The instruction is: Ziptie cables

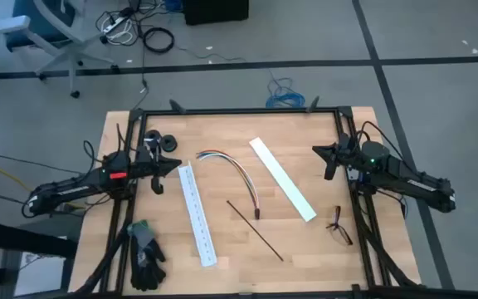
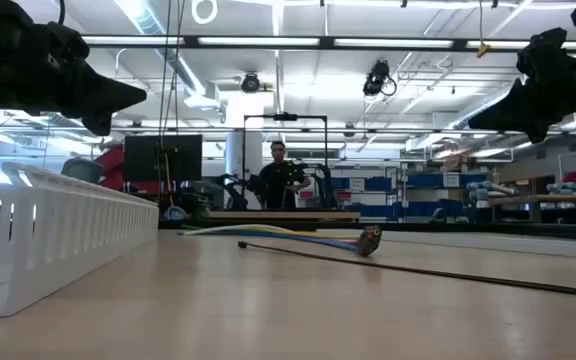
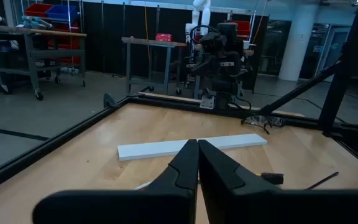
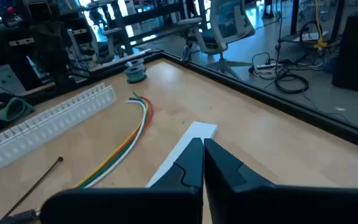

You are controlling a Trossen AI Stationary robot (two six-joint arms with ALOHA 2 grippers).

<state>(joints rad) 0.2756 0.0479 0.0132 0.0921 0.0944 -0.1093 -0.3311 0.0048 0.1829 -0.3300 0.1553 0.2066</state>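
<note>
Grey floor (image 1: 438, 75), ceiling strip lights (image 2: 268, 42), office chair (image 1: 48, 37).

ziptie (image 2: 438, 271): runs off the low view's right edge, far end unseen
slotted strip (image 2: 48, 235): cut by that view's left edge
person (image 2: 276, 175): distant, details too small

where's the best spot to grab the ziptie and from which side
Probably mid-length on the ziptie, coming straight down from above. It lies flat and diagonal on the table, so the pincer should close across its thin width. Its middle lies bare, clear of the cables, whose plug sits near its far end.
</note>
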